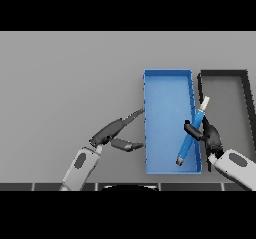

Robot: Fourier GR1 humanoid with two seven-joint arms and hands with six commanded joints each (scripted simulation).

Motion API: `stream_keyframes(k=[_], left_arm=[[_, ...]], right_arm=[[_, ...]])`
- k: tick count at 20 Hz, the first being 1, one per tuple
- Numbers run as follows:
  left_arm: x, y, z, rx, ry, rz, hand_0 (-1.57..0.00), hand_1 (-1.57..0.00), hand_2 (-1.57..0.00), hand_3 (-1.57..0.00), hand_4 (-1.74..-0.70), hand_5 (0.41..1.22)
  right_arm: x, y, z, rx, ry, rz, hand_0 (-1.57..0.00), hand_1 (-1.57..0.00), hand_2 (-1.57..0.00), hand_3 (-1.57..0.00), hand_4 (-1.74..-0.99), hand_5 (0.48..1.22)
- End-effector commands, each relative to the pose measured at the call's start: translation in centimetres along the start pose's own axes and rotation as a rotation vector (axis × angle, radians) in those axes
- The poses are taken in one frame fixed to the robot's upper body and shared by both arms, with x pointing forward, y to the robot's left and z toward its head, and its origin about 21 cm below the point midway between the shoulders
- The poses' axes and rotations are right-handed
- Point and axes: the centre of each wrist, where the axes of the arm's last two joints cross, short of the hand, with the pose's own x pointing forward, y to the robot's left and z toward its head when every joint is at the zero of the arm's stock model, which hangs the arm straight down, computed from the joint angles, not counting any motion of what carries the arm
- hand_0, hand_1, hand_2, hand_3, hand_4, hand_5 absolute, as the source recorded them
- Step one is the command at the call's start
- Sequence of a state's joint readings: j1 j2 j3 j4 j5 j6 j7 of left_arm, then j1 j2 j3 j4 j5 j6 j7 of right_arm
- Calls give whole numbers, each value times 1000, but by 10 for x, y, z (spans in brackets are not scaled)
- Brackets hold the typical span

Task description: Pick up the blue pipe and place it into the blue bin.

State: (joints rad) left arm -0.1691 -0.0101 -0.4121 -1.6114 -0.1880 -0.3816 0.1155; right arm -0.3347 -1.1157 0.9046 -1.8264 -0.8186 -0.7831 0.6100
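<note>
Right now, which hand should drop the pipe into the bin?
The right hand. Its fingers are already curled round the blue pipe over the blue bin. The left hand is open, beside the bin and holding nothing.

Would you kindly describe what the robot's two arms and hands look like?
Both arms are white and grey with smooth rounded forearm shells. Each ends in a dark, slender-fingered hand: the left hand and the right hand. No cables or markings show.

Right robot hand [209, 134] clenched; left robot hand [116, 132] splayed.
</note>
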Motion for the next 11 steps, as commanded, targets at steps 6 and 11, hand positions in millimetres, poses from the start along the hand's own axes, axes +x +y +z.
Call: stream_keyframes(k=[6, 11], left_arm=[[1, -1, 0, 4, 3, 1, 1, 1, 1, 1, -886, 431], [-7, -6, 3, -1, 5, 6, 1, 1, 1, 1, -885, 431]], right_arm=[[6, 3, -3, 2, -1, 25, -8, -7, -7, -4, -1022, 665], [5, 2, -1, 7, 8, 28, -6, -5, -5, -3, -1022, 643]])
